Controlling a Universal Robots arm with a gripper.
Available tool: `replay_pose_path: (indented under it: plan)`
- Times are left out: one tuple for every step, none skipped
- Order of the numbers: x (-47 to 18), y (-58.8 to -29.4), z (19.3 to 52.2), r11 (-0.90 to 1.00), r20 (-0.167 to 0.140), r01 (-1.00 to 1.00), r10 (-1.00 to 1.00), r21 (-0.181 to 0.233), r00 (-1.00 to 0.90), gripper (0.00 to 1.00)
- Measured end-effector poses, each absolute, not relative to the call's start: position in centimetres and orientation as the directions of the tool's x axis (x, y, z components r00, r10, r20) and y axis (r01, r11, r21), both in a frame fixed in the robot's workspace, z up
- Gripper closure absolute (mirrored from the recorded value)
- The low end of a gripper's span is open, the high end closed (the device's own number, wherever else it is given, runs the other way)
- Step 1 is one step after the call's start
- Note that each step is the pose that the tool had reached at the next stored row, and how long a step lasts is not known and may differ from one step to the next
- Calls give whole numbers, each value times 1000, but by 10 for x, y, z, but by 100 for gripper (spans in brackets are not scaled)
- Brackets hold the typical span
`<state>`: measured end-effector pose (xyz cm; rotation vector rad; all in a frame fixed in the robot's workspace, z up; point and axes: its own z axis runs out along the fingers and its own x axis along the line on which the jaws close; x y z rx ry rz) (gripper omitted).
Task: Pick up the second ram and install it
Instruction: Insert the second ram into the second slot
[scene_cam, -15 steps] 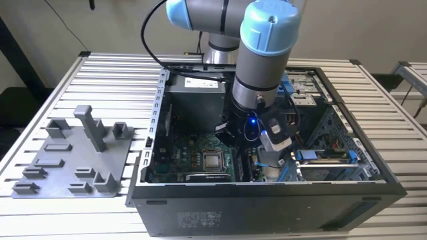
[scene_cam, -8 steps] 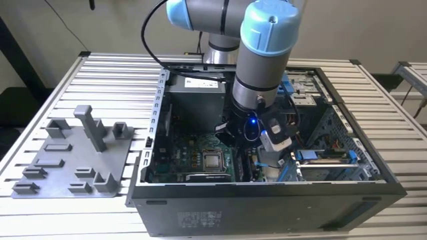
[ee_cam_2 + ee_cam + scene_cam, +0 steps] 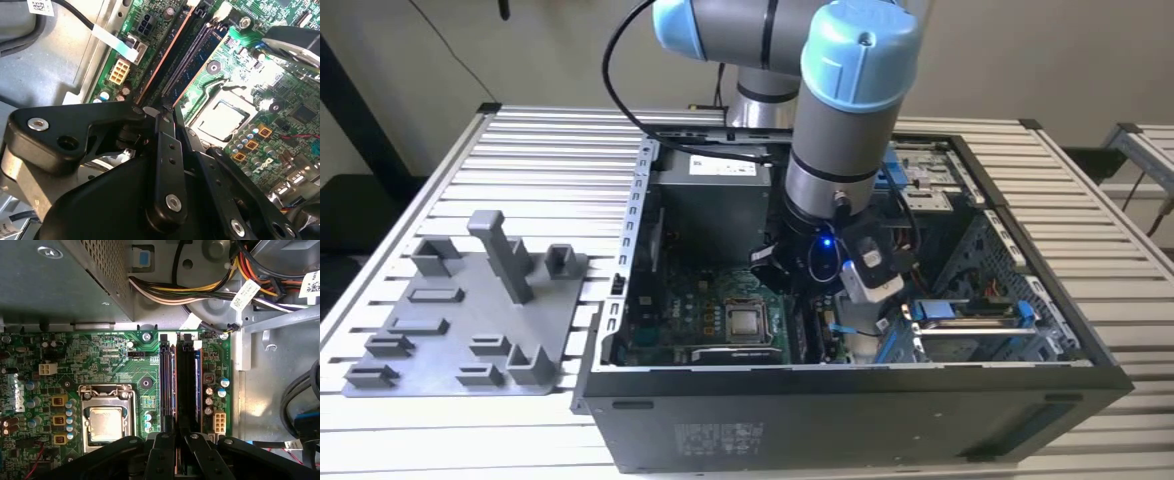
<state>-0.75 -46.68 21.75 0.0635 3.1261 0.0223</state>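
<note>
A robot arm reaches down into an open black metal computer case (image 3: 854,420) on a slatted tabletop (image 3: 534,140). In both wrist views its black hand (image 3: 175,440) hovers just over the memory slots (image 3: 187,385) on the green motherboard (image 3: 100,360), fingers close together and seemingly pinching the second ram (image 3: 168,385), a thin dark stick; the grip itself is hidden. The stick looks light, stiff and fragile, best held by its long edges. A grey plastic tray (image 3: 467,310) sits left of the case.
</note>
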Motion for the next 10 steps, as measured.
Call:
replay_pose_path:
  plan:
    - [-7,-467,217,999,-15,40,40,15,-999,86]
    - [-7,-467,217,999,-15,40,40,15,-999,86]
    - [-7,-467,217,999,-14,40,40,15,-999,86]
    - [-7,-467,217,999,-14,40,40,14,-999,86]
    - [-7,-467,217,999,-15,40,40,15,-999,86]
    - [-7,-467,217,999,-14,40,40,15,-999,86]
    - [-7,-467,217,999,-14,39,39,15,-999,86]
    - [-7,-467,217,999,-14,39,39,15,-999,86]
    - [-6,-467,217,999,-14,39,39,15,-999,86]
    - [-6,-467,217,999,-14,39,39,15,-999,86]
